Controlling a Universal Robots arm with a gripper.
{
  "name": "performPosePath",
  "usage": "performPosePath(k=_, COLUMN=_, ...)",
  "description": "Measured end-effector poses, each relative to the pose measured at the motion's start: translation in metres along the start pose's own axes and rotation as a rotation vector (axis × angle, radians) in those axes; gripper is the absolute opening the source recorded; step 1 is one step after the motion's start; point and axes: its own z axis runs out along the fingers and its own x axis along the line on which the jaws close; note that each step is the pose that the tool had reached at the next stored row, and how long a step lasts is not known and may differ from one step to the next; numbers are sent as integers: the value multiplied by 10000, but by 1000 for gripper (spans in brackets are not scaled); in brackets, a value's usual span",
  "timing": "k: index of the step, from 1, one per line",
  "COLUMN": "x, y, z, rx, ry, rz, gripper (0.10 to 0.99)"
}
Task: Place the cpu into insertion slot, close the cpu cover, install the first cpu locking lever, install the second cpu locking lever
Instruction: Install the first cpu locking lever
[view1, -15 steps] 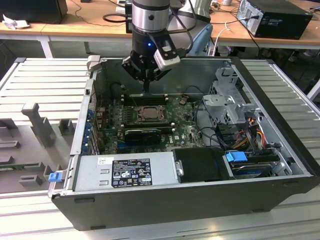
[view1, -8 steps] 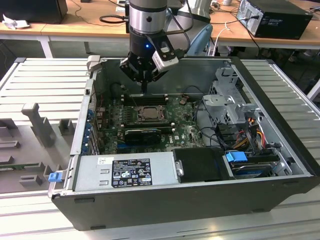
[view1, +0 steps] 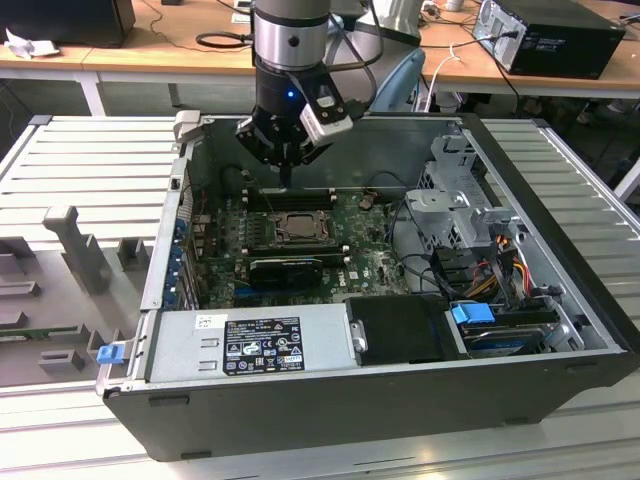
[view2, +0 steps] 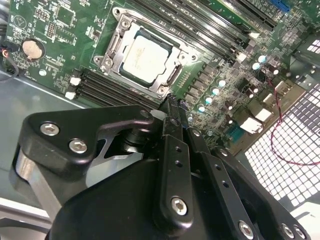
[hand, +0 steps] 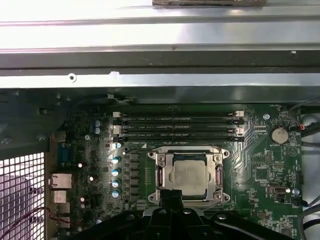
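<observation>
Large dark grey open computer case (view1: 300, 410) on a ribbed metal table (view1: 90, 160), green circuit board (view1: 375, 262) flat inside. Over the board's long black memory slots (hand: 177, 127), black two-finger gripper (view1: 287, 178), fingertips pinched together with nothing between them, just beside the thin dull-silver square cpu cover (view2: 116, 47). Appears folded down over the dark-rimmed square insertion slot (view2: 134, 36), with the small flat pale silver cpu (view2: 147, 57) seated inside, showing through the window. Probably the lever stage; cannot tell whether either lever is latched. Best done with the closed tips on the lever's end alone, pressing steadily, clear of chip and memory slots. Lies flat, metal top up; square, so no long axis, edges parallel to the memory slots.
</observation>
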Motion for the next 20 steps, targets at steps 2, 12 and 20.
performPosePath(k=2, x=16, y=-1, z=12, rx=-1, ry=-1, rz=-10, gripper=106)
performPosePath(k=12, x=57, y=-2, z=49, rx=0, ry=1, rz=-30, gripper=106)
performPosePath(k=20, x=124, y=-4, z=75, rx=-3, ry=1, rz=-39, gripper=106)
